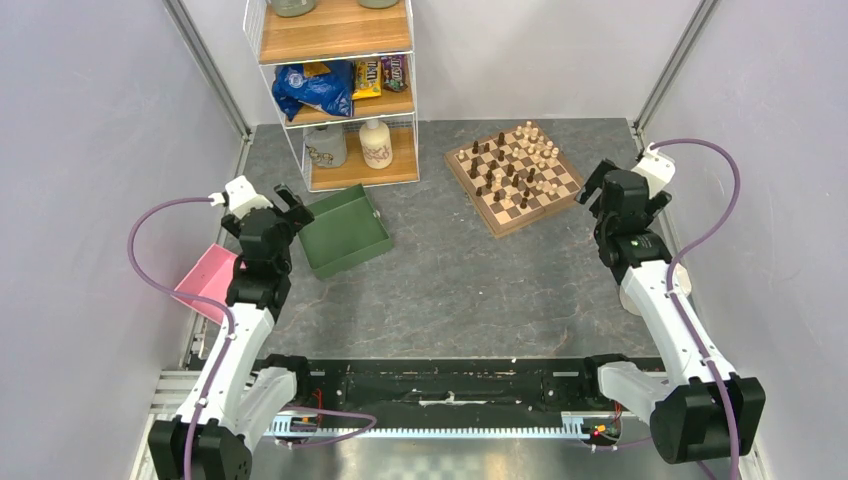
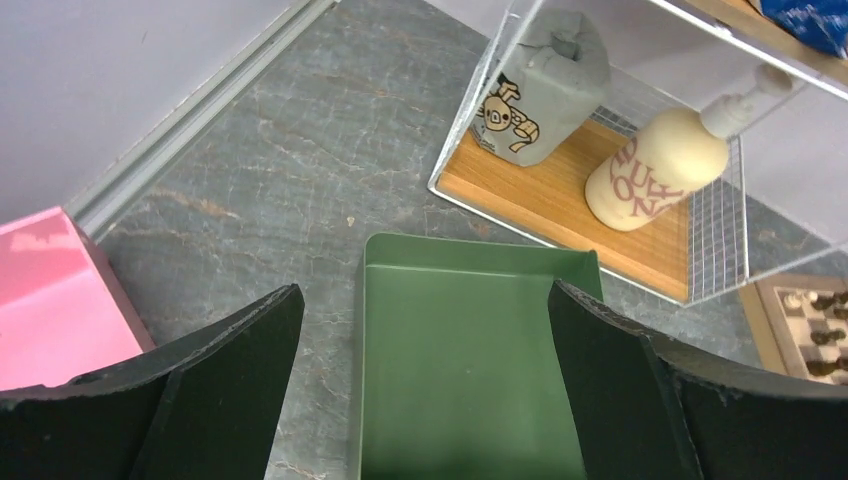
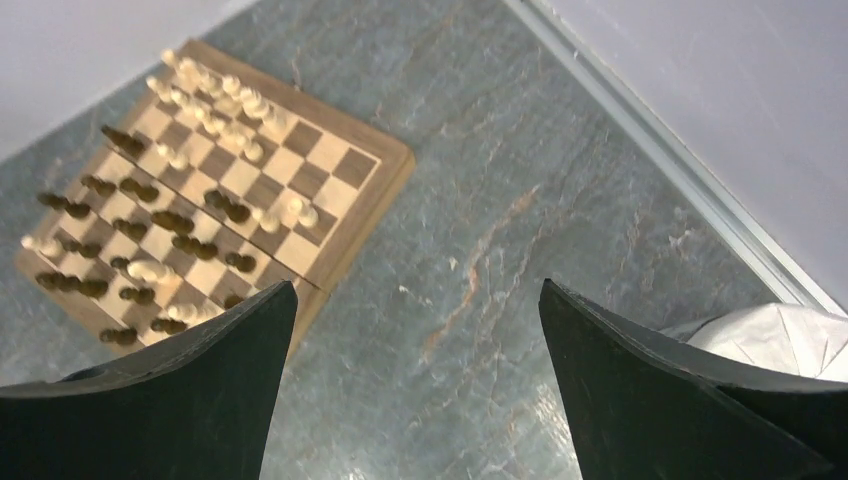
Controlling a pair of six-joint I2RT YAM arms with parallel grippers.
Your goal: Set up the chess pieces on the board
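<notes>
While both arms hover over the counter, the left tool holds its fingers spread wide with nothing between them. A green tray lies just below and ahead of it. Equally spread and holding nothing, the right tool hangs over bare stone near the right corner of the board, not touching it.

The board sits at the far right of the counter, turned at an angle. The chess pieces stand scattered over its squares, dark and pale mixed through the middle, with a cluster of pale ones along the far edge.

Left of the left arm, a pink box lies against the wall. Behind the tray, a white-framed shelf with wooden boards stands at the back wall. Its lowest board carries a grey pouch and a cream pump bottle, and the one above holds bright snack bags. Something white and crumpled lies by the right wall.

The counter is grey, matte and veined like slate. Pale lilac walls close in on three sides, with a metal rail along their foot.
</notes>
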